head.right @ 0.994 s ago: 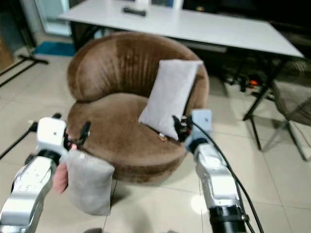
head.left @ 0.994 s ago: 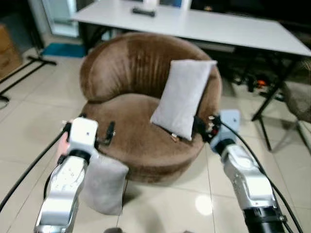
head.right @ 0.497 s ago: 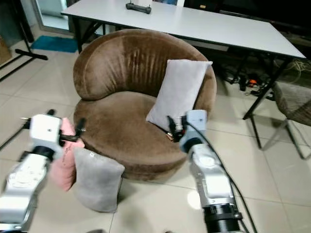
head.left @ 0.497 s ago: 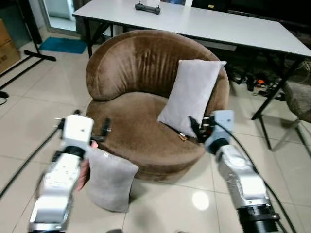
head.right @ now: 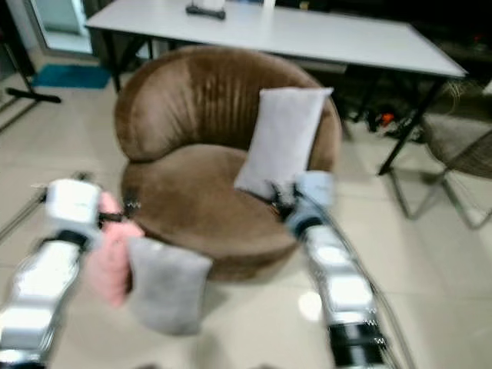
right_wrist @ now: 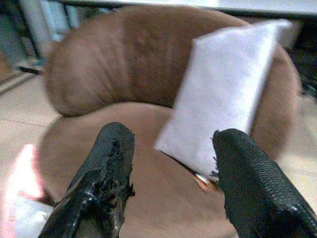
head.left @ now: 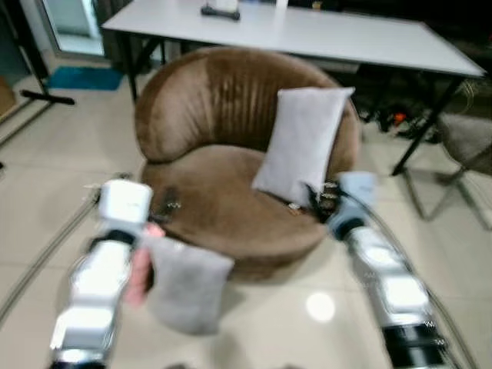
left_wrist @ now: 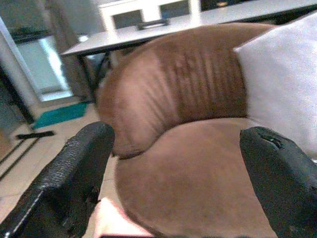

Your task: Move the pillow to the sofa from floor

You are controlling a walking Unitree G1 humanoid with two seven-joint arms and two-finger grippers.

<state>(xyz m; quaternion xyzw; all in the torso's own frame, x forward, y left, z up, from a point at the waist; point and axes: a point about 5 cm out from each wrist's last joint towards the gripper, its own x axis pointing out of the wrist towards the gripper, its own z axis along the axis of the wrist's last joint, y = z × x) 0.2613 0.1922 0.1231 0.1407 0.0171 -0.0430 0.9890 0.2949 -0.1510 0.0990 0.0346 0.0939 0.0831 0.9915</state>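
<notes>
A round brown sofa [head.left: 223, 154] stands in front of me. One grey pillow [head.left: 304, 142] leans upright against its backrest on the right. Another grey pillow [head.left: 188, 288] stands on the floor against the sofa's front left, with a pink pillow [head.right: 108, 257] beside it. My left gripper [head.left: 165, 206] is open at the sofa's front left edge, above the floor pillows and touching neither. In the left wrist view its fingers [left_wrist: 74, 173] frame the seat. My right gripper [head.left: 315, 201] is open near the lower corner of the sofa's pillow [right_wrist: 233, 94], holding nothing.
A long white table [head.left: 323, 34] stands behind the sofa with a dark device [head.left: 219, 11] on it. A chair [head.left: 465, 138] and cables lie at the right. A blue mat [head.left: 81, 77] is at the far left. Glossy tile floor [head.left: 323, 307] surrounds the sofa.
The whole picture has shifted and is now blurred, so the camera is moving. The pink pillow shows from behind my left arm. Both grippers stay open near the sofa's front.
</notes>
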